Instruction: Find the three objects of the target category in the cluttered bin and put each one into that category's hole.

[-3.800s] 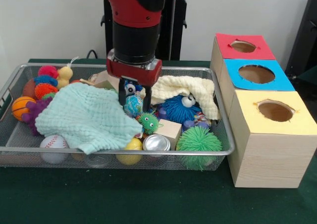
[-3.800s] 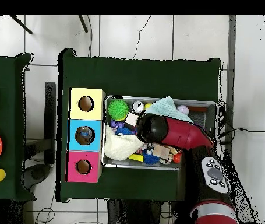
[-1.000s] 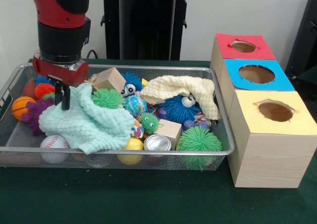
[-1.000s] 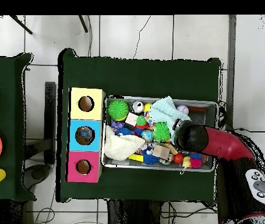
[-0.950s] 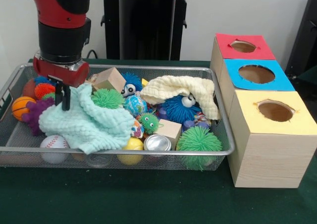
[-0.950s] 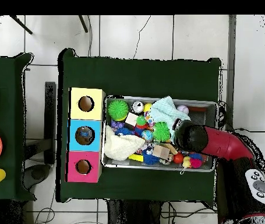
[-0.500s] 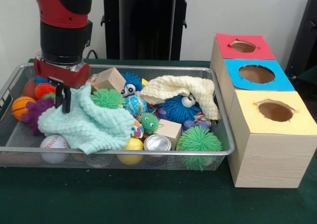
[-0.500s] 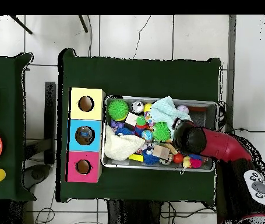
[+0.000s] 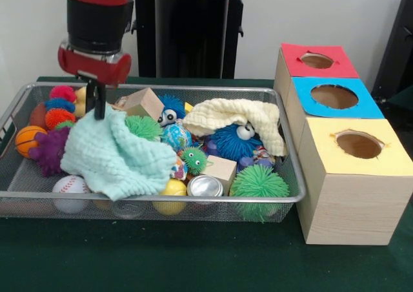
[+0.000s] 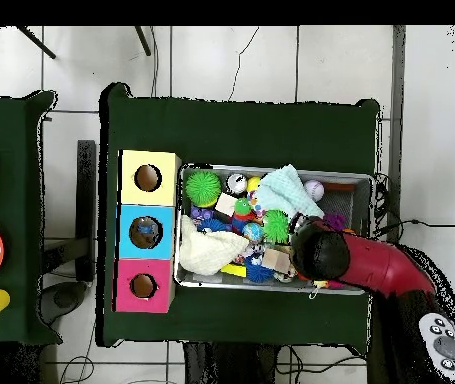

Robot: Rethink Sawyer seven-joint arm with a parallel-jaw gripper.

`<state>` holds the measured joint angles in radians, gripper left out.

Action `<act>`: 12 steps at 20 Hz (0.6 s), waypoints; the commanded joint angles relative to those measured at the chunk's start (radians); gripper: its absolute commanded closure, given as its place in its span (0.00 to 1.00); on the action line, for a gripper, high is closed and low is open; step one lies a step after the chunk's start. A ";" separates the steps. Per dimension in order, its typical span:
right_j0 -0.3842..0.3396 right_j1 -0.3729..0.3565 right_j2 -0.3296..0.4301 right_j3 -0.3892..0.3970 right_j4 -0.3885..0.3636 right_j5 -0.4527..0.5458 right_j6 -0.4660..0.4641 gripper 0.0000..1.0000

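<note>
A wire bin (image 9: 39,198) holds many toys. My gripper (image 9: 99,115) hangs over its left part, shut on the top corner of a mint green cloth (image 9: 116,155), which is drawn up into a peak. The cloth covers part of a green spiky ball (image 9: 143,126) and rests above a baseball (image 9: 70,187) and a yellow ball (image 9: 173,190). A cream cloth (image 9: 240,114) lies over a blue furry ball with eyes (image 9: 230,142). In the overhead view the arm's head (image 10: 319,255) hides the fingers; the mint cloth (image 10: 287,190) shows beside it.
Three boxes with holes stand right of the bin: red (image 9: 316,61), blue (image 9: 334,96), yellow (image 9: 359,143). Also in the bin: two wooden blocks (image 9: 143,101) (image 9: 222,169), a can (image 9: 204,187), a basketball (image 9: 27,139), a large green spiky ball (image 9: 258,185).
The gripper has risen and shifted right, still gripping the mint cloth. The cloth's left side is pulled up, uncovering the purple spiky ball and more of the coloured balls at the bin's left end.
</note>
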<state>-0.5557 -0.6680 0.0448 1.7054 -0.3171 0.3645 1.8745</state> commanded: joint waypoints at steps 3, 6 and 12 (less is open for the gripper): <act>0.053 -0.217 0.015 0.157 0.056 0.256 0.025 1.00; 0.068 -0.261 0.005 0.169 0.070 0.298 0.033 1.00; 0.103 -0.394 -0.020 0.243 0.106 0.384 0.047 1.00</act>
<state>-0.4728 -0.9328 0.0338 1.8322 -0.2584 0.6071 1.8745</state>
